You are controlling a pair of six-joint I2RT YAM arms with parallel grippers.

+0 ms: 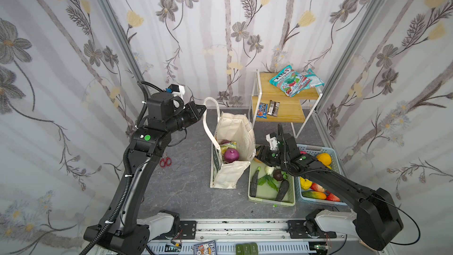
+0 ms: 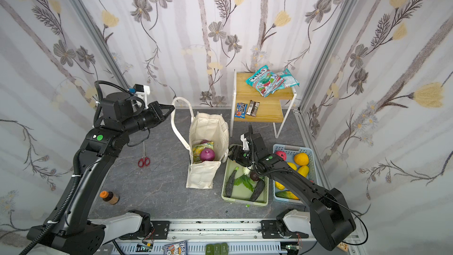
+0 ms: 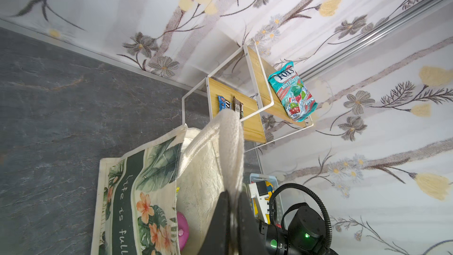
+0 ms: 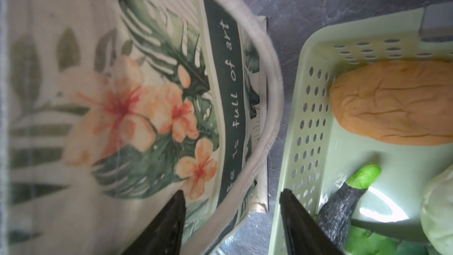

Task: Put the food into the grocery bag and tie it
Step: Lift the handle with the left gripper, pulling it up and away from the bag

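Nearby — green basket [image 1: 269, 202] beside grocery bag [image 1: 232, 176]

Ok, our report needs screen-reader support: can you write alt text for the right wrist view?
The right gripper, jaws open, hovers over the cream strap handle of the grocery bag, whose floral printed side fills the background. Beside it, a pale green basket holds a tan potato and a dark vegetable.

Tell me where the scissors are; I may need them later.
In both top views the red-handled scissors lie on the grey tabletop, left of the grocery bag, beside the left arm.
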